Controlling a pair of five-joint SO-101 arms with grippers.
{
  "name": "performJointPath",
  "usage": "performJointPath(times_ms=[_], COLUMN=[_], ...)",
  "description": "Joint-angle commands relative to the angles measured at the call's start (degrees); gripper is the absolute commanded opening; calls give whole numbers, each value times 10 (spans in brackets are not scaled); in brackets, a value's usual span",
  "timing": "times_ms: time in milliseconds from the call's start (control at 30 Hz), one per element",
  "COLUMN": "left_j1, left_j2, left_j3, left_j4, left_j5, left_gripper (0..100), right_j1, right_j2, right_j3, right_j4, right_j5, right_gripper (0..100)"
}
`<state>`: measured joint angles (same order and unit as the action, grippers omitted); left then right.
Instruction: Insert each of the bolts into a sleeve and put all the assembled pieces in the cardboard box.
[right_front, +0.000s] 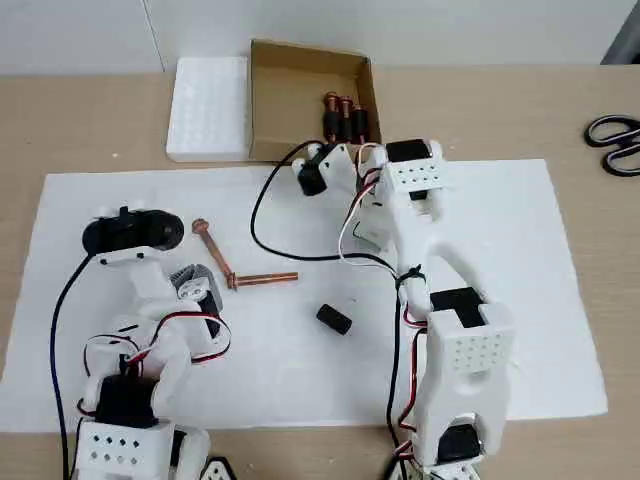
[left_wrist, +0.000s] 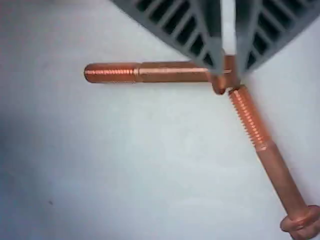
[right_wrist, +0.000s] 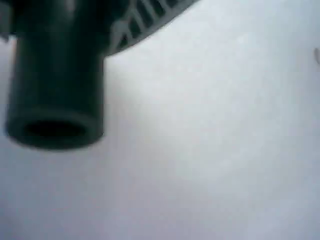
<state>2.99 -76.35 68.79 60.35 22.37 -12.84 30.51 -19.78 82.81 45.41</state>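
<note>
Two copper bolts lie on the white paper, meeting in a V: one level bolt (right_front: 268, 279) (left_wrist: 150, 72) and one slanted bolt (right_front: 213, 248) (left_wrist: 265, 155). My left gripper (right_front: 205, 290) (left_wrist: 227, 70) hangs right over the level bolt's head end, its grey fingers drawn together to a thin slit; contact with the bolt cannot be made out. My right gripper (right_front: 318, 172) is shut on a black sleeve (right_wrist: 55, 90) (right_front: 311, 180), just in front of the cardboard box (right_front: 290, 100). Three assembled pieces (right_front: 343, 118) lie in the box. A loose black sleeve (right_front: 334, 319) rests mid-paper.
A white foam block (right_front: 208, 108) lies against the box's left side. Black scissors (right_front: 615, 143) lie at the far right edge of the table. The white paper (right_front: 520, 260) covers most of the table. A black cable (right_front: 262, 225) loops over it between the arms.
</note>
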Motion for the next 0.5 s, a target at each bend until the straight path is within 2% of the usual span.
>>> performJointPath(times_ms=[0,267,467], left_j1=[3,3,3], left_j2=[0,0,1], left_j3=[-28,-28,-23], left_j4=[-1,0,2], left_j5=[-5,-6,-6], left_gripper=[6,6,6], right_j1=[-5,-16,-34], right_j2=[-7,-8,-11], right_j3=[-53,-73,-73], right_j4=[33,67,86], right_j5=[-22,-56,-135], right_gripper=[7,7,7])
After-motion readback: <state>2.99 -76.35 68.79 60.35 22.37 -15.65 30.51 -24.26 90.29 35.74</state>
